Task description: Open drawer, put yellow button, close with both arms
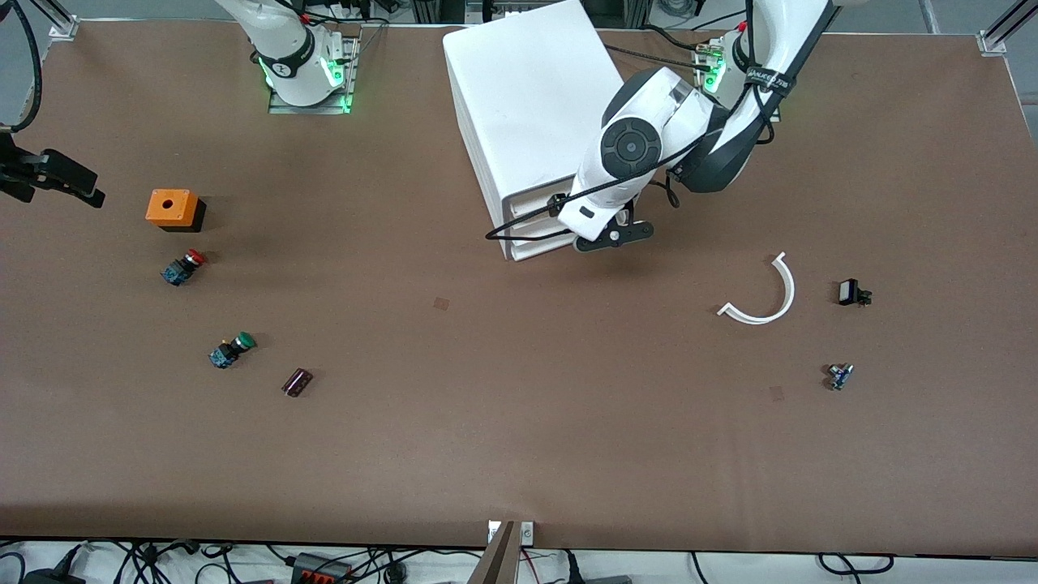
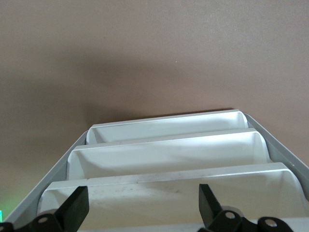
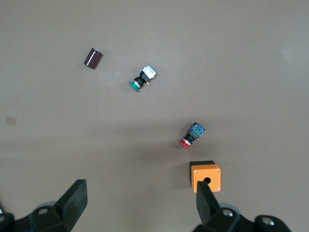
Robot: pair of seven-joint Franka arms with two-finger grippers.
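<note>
Left gripper (image 1: pixel 610 237) hangs at the front of the white cabinet (image 1: pixel 527 89), just above the top drawer (image 2: pixel 169 188), jaws wide, holding nothing. Drawer looks shut. Right gripper (image 3: pixel 142 203) is over the desk (image 1: pixel 519 422), well away from the cabinet toward the right arm's end, jaws wide, empty. Orange box (image 3: pixel 206 176), red button (image 3: pixel 191 136) and green button (image 3: pixel 141 79) lie there too.

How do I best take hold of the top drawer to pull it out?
Grip the drawer's front lip near its middle, coming down from above in front of the cabinet: the front is an open-topped trough, so one finger should drop inside, one outside. The open left tool hangs over it; the open right tool waits above the orange box.
</note>
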